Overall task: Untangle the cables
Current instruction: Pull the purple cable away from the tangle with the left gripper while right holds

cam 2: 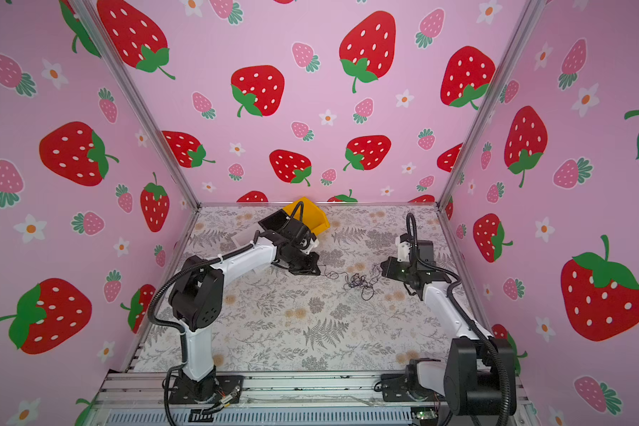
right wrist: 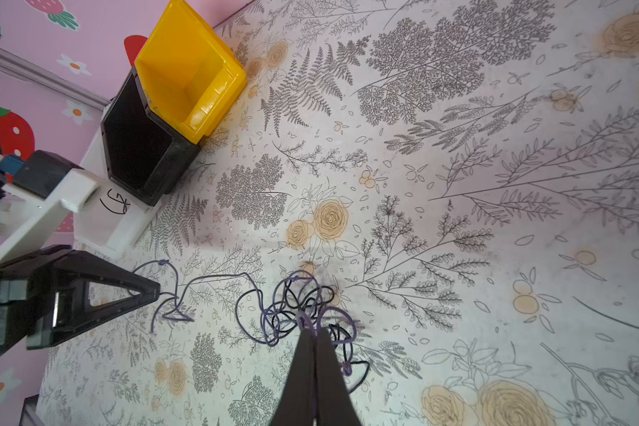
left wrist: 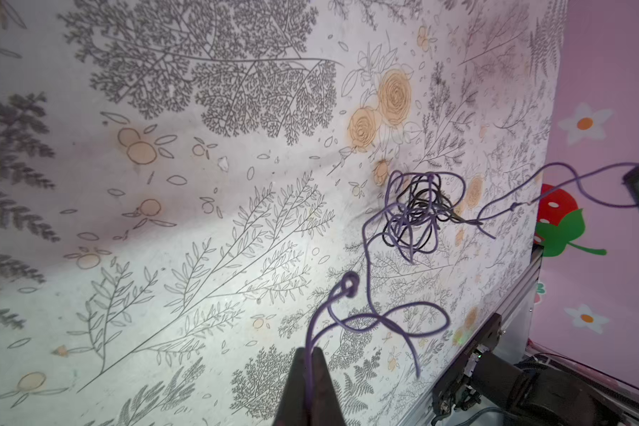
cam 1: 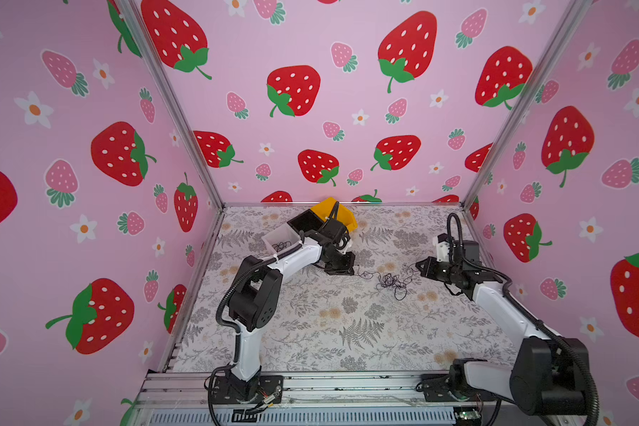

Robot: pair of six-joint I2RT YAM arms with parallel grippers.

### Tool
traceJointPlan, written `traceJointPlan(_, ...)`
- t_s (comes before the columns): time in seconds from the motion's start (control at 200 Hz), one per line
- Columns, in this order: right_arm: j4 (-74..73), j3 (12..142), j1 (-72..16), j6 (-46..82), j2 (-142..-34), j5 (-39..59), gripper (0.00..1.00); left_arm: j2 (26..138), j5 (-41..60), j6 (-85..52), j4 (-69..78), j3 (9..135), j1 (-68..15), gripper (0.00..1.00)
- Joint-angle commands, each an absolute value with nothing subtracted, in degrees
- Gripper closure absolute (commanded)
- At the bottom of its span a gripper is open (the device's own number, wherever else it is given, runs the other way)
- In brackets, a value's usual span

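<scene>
Left arm point(cam 1: 292, 258) stretched forward-right, right arm point(cam 1: 502, 306) forward-left, elbows bent, wrists low, tips facing. Left gripper point(left wrist: 309, 355) pinched tight on cables point(left wrist: 417, 214) strand; right gripper point(right wrist: 313, 333) same.

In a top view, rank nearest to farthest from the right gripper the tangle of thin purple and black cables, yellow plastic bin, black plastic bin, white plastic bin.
From the right gripper:
1. The tangle of cables, just left of it.
2. The yellow plastic bin, at the back wall.
3. The black plastic bin, left of the yellow.
4. The white plastic bin, leftmost.
</scene>
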State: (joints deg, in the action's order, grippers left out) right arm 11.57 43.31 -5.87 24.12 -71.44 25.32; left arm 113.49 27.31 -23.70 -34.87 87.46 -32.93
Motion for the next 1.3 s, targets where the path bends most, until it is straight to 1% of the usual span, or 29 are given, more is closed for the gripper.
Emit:
traceJointPlan(0.0, 10.7, 42.4, -5.1, 23.2, -71.5, 25.4, 1.00, 111.8, 25.8, -20.8, -38.0, 87.4, -32.5, 1.00)
traceJointPlan(0.175, 11.6, 42.6, -3.7, 22.0, -71.0, 23.9, 1.00, 109.3, 24.7, -19.0, -39.4, 85.2, -30.7, 1.00)
traceJointPlan(0.49, 11.6, 41.0, -1.1, 20.8, -71.5, 23.6, 1.00, 103.3, 24.1, -16.8, -41.3, 81.6, -23.9, 1.00)
traceJointPlan(0.89, 13.0, 40.4, -0.3, 17.6, -74.2, 17.9, 1.00, 99.3, 23.8, -16.1, -43.4, 81.0, -15.4, 1.00)
traceJointPlan(1.08, 13.5, 40.3, 0.5, 16.6, -75.6, 15.4, 1.00, 97.9, 24.3, -16.0, -43.5, 80.2, -12.7, 1.00)
traceJointPlan(1.296, 13.5, 40.3, 3.4, 16.6, -76.1, 15.1, 1.00, 98.0, 24.0, -15.6, -43.8, 79.7, -11.5, 1.00)
